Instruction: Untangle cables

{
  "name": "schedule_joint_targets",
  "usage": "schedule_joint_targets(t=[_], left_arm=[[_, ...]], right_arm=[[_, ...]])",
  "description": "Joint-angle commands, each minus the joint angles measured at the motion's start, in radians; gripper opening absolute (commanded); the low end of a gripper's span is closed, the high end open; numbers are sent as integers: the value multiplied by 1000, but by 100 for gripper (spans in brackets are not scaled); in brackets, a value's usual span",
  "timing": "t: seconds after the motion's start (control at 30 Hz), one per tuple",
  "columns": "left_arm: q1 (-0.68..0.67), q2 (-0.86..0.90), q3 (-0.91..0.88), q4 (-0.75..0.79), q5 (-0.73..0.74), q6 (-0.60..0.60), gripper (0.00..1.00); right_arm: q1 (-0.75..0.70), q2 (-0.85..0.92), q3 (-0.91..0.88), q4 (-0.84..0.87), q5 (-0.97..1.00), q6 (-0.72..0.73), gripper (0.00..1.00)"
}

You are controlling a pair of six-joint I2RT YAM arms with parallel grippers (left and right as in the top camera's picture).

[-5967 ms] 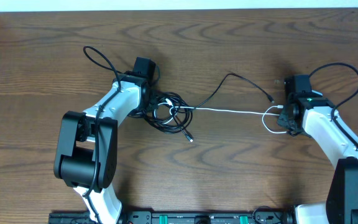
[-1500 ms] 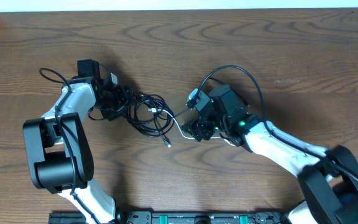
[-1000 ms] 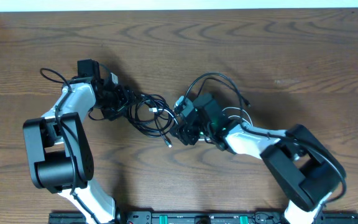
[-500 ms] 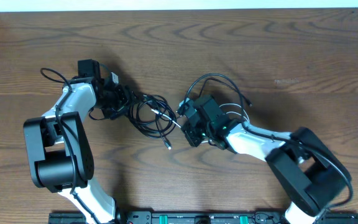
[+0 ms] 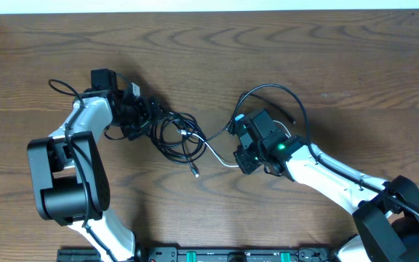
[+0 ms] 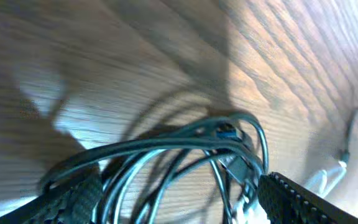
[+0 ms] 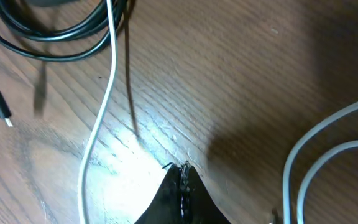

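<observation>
Two pincers at work. Left pincer (image 6: 179, 186) spread wide, straddling black cables (image 5: 173, 135) coiled centre-left on desk (image 5: 268, 44). Right pincer (image 7: 183, 177) clenched, nothing visible between tips; white cable (image 7: 112, 56) just beside.

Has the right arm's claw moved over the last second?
Yes. Seen from overhead, the right gripper has drawn back to the right, away from the tangle of black cables, which stayed put.

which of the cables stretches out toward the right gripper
The thin white cable, the only pale one: it leaves the coiled black cables and passes beside the shut right gripper.
</observation>
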Motion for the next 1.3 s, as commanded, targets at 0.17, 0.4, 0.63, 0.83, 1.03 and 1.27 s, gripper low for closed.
schedule_joint_targets(t=[0.17, 0.4, 0.63, 0.83, 1.03, 1.27], left_arm=[[-5, -6, -21, -61, 175, 114, 79], [-40, -16, -21, -48, 175, 109, 75], [-161, -15, -21, 16, 45, 45, 75], [-263, -15, -21, 73, -87, -19, 75], [-325, -15, -21, 80, -156, -42, 8], [-288, -112, -3, 17, -54, 21, 8]], right_arm=[[-8, -13, 37, 48, -73, 1, 43], [-15, 1, 47, 109, -130, 128, 53], [-15, 66, 47, 153, -171, 231, 52], [-12, 127, 47, 185, -191, 211, 53], [-7, 171, 47, 230, -191, 157, 53], [-7, 212, 47, 226, -187, 157, 55]])
